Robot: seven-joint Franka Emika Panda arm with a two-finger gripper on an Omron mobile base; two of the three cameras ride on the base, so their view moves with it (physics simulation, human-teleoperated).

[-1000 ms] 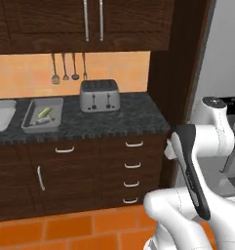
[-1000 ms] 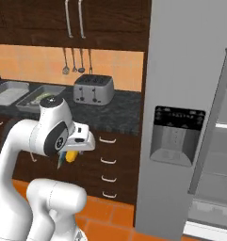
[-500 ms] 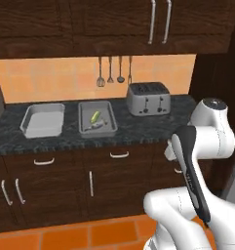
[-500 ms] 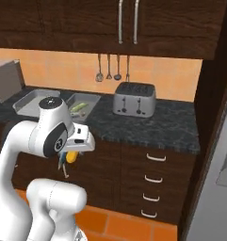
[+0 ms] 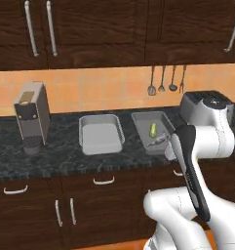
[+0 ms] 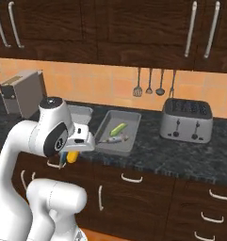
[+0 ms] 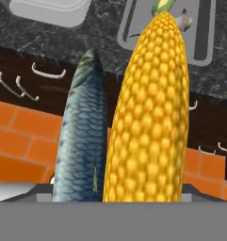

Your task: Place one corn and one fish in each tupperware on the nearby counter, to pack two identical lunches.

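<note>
Held side by side, a yellow corn [image 7: 150, 108] and a grey-blue fish [image 7: 82, 136] fill the hand view. My gripper [image 6: 70, 154] is shut on both, at about counter height in front of the drawers, and the held corn [image 6: 73, 156] pokes out under it. On the black counter [image 5: 65, 156] lie two grey tupperware trays. The left tupperware [image 5: 100, 134] is empty. The right tupperware [image 5: 141, 128] holds one corn [image 5: 152, 129] and one fish [image 5: 157, 142], also seen as corn [image 6: 118, 128] and fish [image 6: 116, 139].
A coffee machine [image 5: 31, 117] stands at the counter's left end. The silver toaster [image 6: 187, 120] is to the right of the trays. Utensils [image 5: 163, 80] hang on the orange wall. Dark drawers with curved handles [image 6: 133, 179] run under the counter.
The whole scene has slid to the right in both base views, so the base has driven left along the counter. The arm keeps its pose, with the corn and fish in its grip.
</note>
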